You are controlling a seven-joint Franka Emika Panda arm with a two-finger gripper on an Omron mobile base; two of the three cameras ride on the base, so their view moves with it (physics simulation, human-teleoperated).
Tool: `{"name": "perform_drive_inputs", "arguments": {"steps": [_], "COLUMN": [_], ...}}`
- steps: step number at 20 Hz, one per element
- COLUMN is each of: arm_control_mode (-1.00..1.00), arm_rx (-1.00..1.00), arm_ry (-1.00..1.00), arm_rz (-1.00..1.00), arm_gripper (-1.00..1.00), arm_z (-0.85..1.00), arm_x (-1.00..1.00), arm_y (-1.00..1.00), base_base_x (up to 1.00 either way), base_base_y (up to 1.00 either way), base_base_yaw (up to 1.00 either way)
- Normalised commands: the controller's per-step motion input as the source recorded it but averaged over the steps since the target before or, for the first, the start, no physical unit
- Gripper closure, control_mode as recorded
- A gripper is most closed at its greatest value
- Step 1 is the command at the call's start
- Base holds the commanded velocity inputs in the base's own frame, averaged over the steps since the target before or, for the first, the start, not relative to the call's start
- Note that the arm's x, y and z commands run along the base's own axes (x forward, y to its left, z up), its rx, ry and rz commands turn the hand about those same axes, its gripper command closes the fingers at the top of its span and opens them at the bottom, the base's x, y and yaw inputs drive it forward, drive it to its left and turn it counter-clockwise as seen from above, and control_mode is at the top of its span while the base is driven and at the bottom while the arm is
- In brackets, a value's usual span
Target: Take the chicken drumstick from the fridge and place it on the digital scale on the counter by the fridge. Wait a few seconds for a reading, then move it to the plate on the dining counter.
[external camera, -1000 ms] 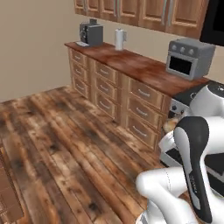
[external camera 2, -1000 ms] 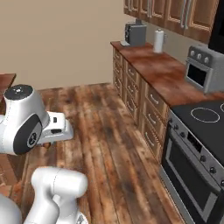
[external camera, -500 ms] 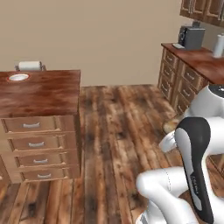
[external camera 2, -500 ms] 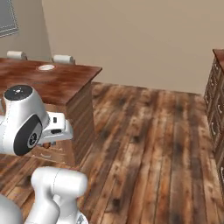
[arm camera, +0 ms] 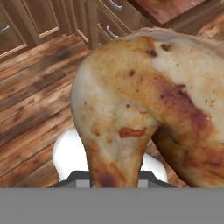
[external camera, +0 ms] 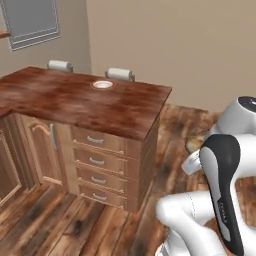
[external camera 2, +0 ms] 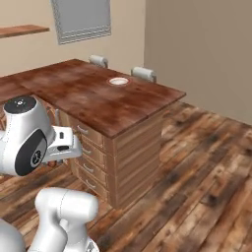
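Our gripper [arm camera: 114, 183] clamps the chicken drumstick [arm camera: 144, 105]; the plate [external camera: 102, 84] sits near the worktop's [external camera: 115, 107] far edge.

Two chairs [external camera: 120, 74] behind slab; wall window [external camera 2: 82, 18]; plank floor [external camera 2: 206, 167]

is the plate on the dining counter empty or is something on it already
Empty. The plate on the dining counter shows a bare white middle; the chicken drumstick looms close in the hand view.

Open wood floor [external camera 2: 197, 172] flanks the dining counter [external camera: 75, 97]; its top is bare around the plate [external camera: 102, 84].
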Motion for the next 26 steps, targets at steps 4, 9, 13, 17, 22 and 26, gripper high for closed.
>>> {"name": "perform_drive_inputs", "arguments": {"steps": [4, 9, 13, 17, 22, 26], "arm_control_mode": [1.0, 1.0, 1.0, 1.0, 1.0, 1.0], "arm_rx": [0.0, 0.0, 0.0, 0.0, 0.0, 0.0], "arm_ry": [0.0, 0.0, 0.0, 0.0, 0.0, 0.0], "arm_rz": [0.0, 0.0, 0.0, 0.0, 0.0, 0.0], "arm_gripper": [1.0, 1.0, 1.0, 1.0, 1.0, 1.0], "arm_z": [0.0, 0.0, 0.0, 0.0, 0.0, 0.0], "arm_x": [0.0, 0.0, 0.0, 0.0, 0.0, 0.0], "arm_y": [0.0, 0.0, 0.0, 0.0, 0.0, 0.0], "base_base_x": [1.0, 0.85, 0.8, 0.7, 0.25, 0.08], "base_base_y": [-0.93, -1.0, -1.0, -1.0, -1.0, -1.0], "base_base_yaw": [0.54, 0.34, 0.28, 0.29, 0.25, 0.29]}}
